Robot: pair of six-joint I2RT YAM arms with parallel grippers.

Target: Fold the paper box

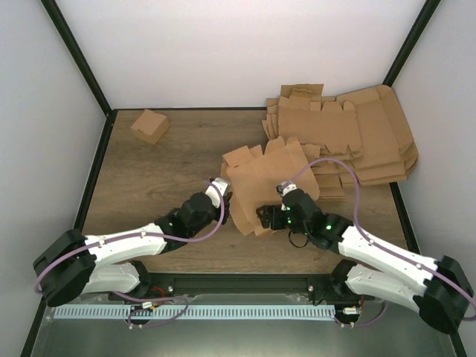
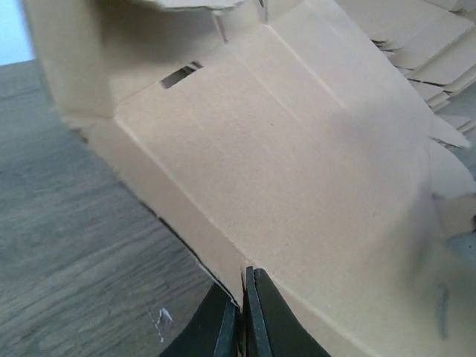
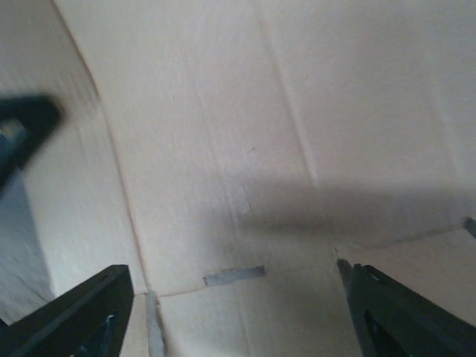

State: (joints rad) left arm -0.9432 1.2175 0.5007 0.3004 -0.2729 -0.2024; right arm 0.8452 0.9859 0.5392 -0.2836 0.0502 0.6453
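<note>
- The paper box (image 1: 271, 175) lies near the middle of the tabletop (image 1: 163, 178), a little toward the right edge, and is mostly spread open with its flaps and tabs out.
- The far right part of the paper box reaches the stack of flat cardboard blanks (image 1: 364, 134), which fills the far right corner of the tabletop.
- The left claw (image 1: 223, 195) is at the left edge of the paper box.
- In the left wrist view, the left claw (image 2: 244, 286) is clenched, with its dark fingers (image 2: 271, 323) pressed together on the thin near edge of the paper box (image 2: 282, 171).
- The same view shows a crease running across the panel, a side flap folded upward at the far left, and a small slot (image 2: 181, 74) cut close to that fold.
- The wood grain of the tabletop (image 2: 67, 223) shows to the left of the cardboard, and the edges of the stacked blanks (image 2: 439, 52) show at the upper right.
- The right claw (image 1: 266, 217) is over the near edge of the paper box, toward the near edge of the tabletop.
- In the right wrist view, the right claw (image 3: 234, 297) is released, its fingers (image 3: 82, 316) spread wide apart above a plain panel of the paper box (image 3: 245, 134).
- A narrow slit (image 3: 234, 275) lies between those fingers, on a fold line.
- A small folded box (image 1: 149, 126) sits by itself near the far left corner of the tabletop, well apart from both arms.
</note>
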